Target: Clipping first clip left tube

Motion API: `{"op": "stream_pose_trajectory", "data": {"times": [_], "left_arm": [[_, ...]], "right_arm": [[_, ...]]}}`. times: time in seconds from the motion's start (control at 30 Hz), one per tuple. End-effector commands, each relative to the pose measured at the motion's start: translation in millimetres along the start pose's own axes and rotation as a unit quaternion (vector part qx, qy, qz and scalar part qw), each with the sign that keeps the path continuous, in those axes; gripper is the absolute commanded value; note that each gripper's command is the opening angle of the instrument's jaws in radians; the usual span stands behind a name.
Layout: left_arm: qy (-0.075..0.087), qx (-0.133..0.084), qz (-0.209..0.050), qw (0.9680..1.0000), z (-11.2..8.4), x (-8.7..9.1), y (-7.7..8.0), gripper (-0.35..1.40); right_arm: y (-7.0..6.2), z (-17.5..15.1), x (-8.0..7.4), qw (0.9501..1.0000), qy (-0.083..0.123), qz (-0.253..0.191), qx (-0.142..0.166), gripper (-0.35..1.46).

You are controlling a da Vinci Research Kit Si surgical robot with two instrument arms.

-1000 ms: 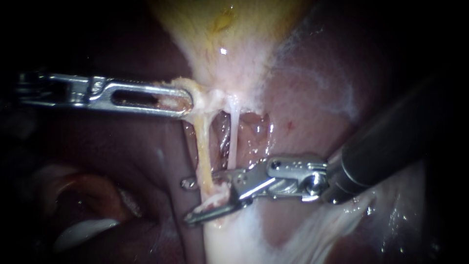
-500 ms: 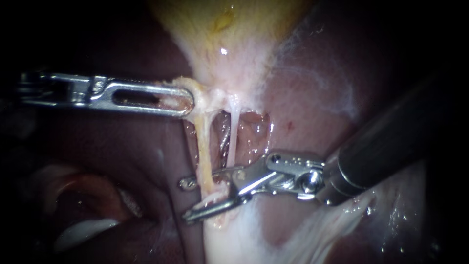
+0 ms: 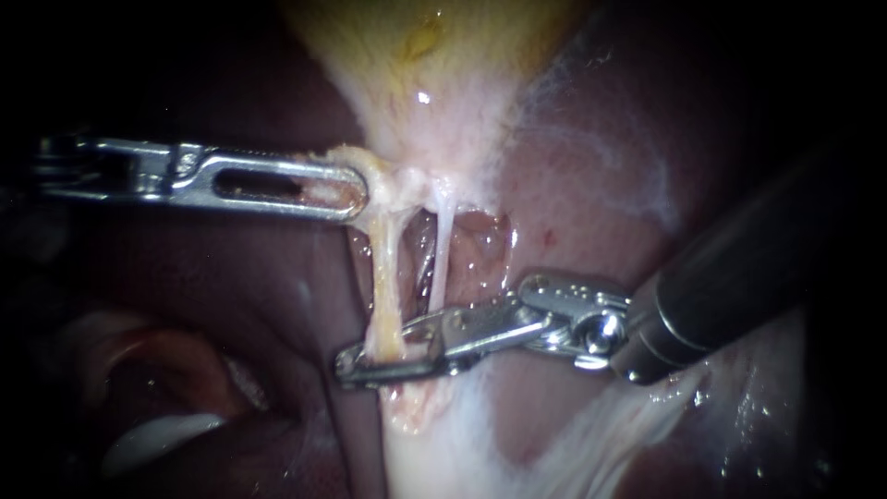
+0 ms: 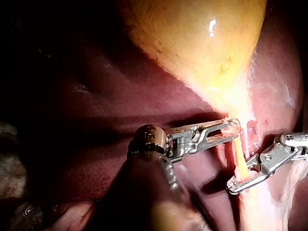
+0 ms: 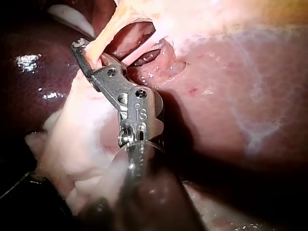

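Left tube [image 3: 383, 277], taut below gallbladder [image 3: 425, 55] — pinched low in claw of right instrument [image 3: 356, 362]; claw of left instrument [image 3: 356, 196] clamped on gallbladder neck. Squeeze fully, square across tube — keep clear of right tube [image 3: 442, 254].

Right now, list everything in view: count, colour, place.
gallbladder: 1, yellow, top centre of the endoscope view
liver: 1, dark red, around and behind the tubes
left tube: 1, yellowish, runs from the gallbladder down into the right instrument
right tube: 1, whitish, beside the left tube, not gripped
left instrument: 1, silver, shut on the gallbladder at its narrow end
right instrument: 1, silver with dark shaft, shut on the left tube low down
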Motion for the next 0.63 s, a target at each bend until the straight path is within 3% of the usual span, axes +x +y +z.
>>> {"op": "stream_pose_trajectory", "data": {"times": [0.03,0.2,0.63], "left_arm": [[0.0,0.0,0.0,1.0,0.0,0.0,0.0,-0.35],[0.0,0.0,0.0,1.0,0.0,0.0,0.0,-0.35],[0.0,0.0,0.0,1.0,0.0,0.0,0.0,-0.35]], "right_arm": [[0.0,-0.1,-0.1,1.0,0.0,0.003,0.003,-0.35],[-0.3,-0.3,-0.3,0.9998,-0.015,0.01,-0.002,-0.35],[-0.3,-0.5,-0.4,0.9998,-0.016,0.012,-0.003,-0.35]]}}
